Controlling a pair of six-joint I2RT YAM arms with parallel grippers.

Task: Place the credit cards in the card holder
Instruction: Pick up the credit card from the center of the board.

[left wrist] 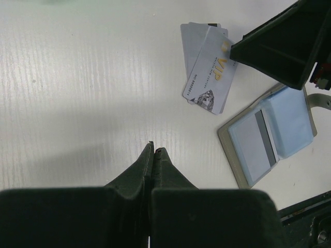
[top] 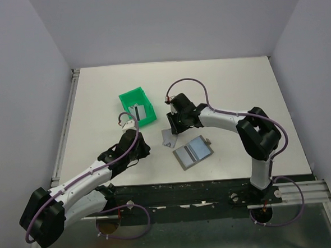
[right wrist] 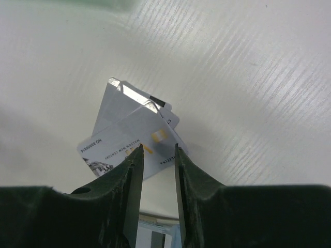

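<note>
A small fanned stack of silver-grey credit cards (top: pixel 169 138) lies on the white table, a "VIP" card on top (left wrist: pixel 209 70). My right gripper (top: pixel 175 125) hangs just over this stack, its jaws slightly open on either side of the top card (right wrist: pixel 129 144), not closed on it (right wrist: pixel 158 148). The grey-brown card holder (top: pixel 193 152) lies open to the right, light blue inside, with one striped card in its pocket (left wrist: pixel 257 140). My left gripper (left wrist: pixel 154 150) is shut and empty, low over bare table left of the cards (top: pixel 137 139).
A green plastic bin (top: pixel 136 107) stands behind the left gripper with a striped card inside (top: pixel 140 111). The table's front edge and a dark rail (top: pixel 214 191) run near the arm bases. Grey walls surround the table.
</note>
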